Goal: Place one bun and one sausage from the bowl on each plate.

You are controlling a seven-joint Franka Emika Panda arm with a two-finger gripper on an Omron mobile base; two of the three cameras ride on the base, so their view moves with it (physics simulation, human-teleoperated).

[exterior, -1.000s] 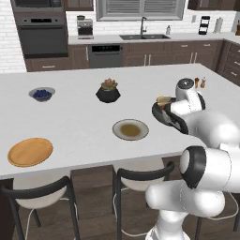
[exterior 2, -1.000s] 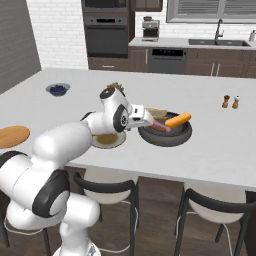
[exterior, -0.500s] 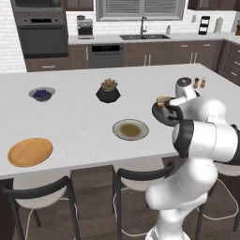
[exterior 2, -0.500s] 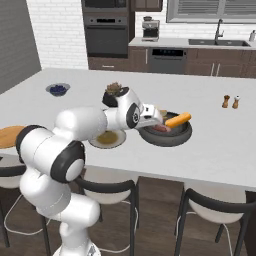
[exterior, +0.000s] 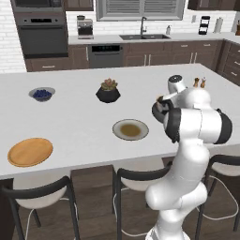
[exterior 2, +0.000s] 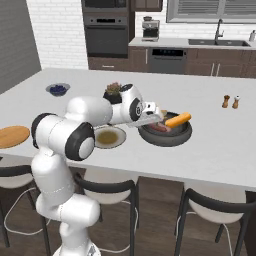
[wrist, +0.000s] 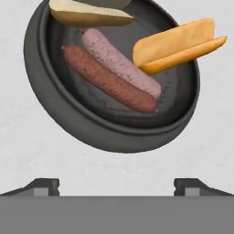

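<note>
- Over the bowl (wrist: 59, 107) on the table (exterior 2: 210, 150), the claw (wrist: 116, 185) hangs wide, holding nothing.
- Inside lie two sausages (wrist: 107, 80) (side by side) and two buns (wrist: 178, 45).
- Both plates (exterior: 131, 130) sit bare.

We have our white arm (exterior 2: 75, 130) folded over and reaching forward, wrist level, and our gripper (wrist: 116, 185) hangs with its jaws spread wide apart, nothing caught between the fingertips (wrist: 45, 185).
</note>
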